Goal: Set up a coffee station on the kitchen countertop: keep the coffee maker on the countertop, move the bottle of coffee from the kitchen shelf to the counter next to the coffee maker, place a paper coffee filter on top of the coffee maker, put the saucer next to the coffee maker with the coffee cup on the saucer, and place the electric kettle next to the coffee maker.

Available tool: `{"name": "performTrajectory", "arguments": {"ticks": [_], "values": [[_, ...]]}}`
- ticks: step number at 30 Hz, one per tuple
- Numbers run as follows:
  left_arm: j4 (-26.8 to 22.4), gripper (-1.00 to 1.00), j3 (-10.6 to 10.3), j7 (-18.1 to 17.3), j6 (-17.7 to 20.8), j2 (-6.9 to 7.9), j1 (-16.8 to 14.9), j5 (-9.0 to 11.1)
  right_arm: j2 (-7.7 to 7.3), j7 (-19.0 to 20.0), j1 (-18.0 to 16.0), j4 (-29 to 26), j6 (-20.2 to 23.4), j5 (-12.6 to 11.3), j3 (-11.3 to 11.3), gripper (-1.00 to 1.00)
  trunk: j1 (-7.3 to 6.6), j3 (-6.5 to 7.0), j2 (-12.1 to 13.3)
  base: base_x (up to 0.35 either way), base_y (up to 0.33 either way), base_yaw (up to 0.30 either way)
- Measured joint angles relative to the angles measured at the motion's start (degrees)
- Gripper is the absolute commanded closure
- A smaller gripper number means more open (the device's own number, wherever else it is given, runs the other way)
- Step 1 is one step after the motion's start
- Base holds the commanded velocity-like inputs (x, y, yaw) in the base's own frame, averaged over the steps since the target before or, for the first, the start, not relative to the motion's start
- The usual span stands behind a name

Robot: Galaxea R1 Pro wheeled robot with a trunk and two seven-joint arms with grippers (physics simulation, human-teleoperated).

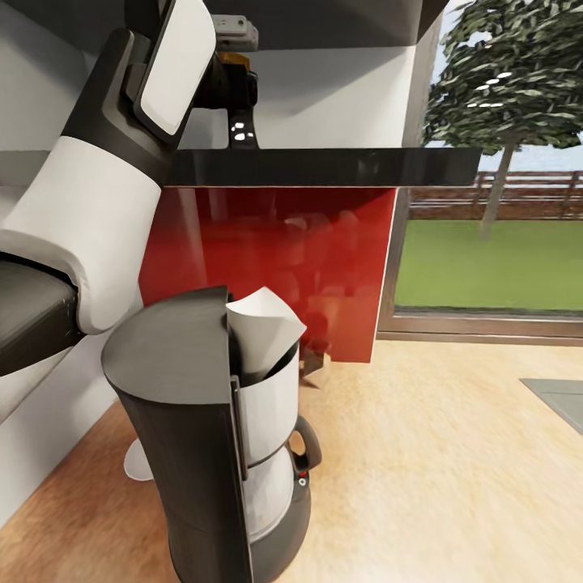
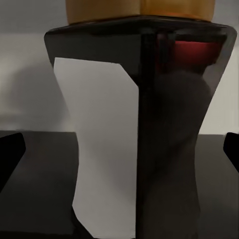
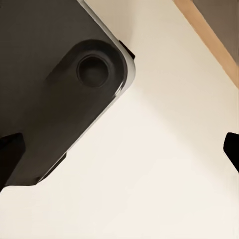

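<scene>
Fingertips of the left gripper [image 2: 119,149] appear as dark wedges at either edge of the left wrist view, spread wide with the bottle of coffee [image 2: 144,129] standing between them and touching neither. That framing suggests the arm is lined up to close on the bottle's waist, where its pinched shape gives the pads a seat. The bottle stands upright on the kitchen shelf [image 1: 340,166], its yellow-gold cap on top and a pale label on one face. From the head view, the left arm [image 1: 89,210] is raised to shelf height at far left, hiding most of the bottle.

Below, the coffee maker [image 1: 219,453] stands near on the kitchen countertop [image 1: 437,453], a white folded sheet sticking up from its housing; whether that is the filter I cannot tell. A white disc, probably the saucer [image 1: 136,463], peeks out on its left.

The right gripper [image 3: 119,149] also shows parted tips, empty, above a pale surface.
</scene>
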Motion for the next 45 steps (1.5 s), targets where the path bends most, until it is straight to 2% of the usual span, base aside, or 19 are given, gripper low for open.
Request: {"name": "performTrajectory", "arguments": {"ticks": [45], "values": [[0.0,-1.00,0.0,0.0,0.0,0.01,0.0,0.0,-0.01,0.0,0.0,0.0,0.0,0.3,0.0,-1.00,0.01,0.00,0.0,0.027,-0.013,0.000]]}}
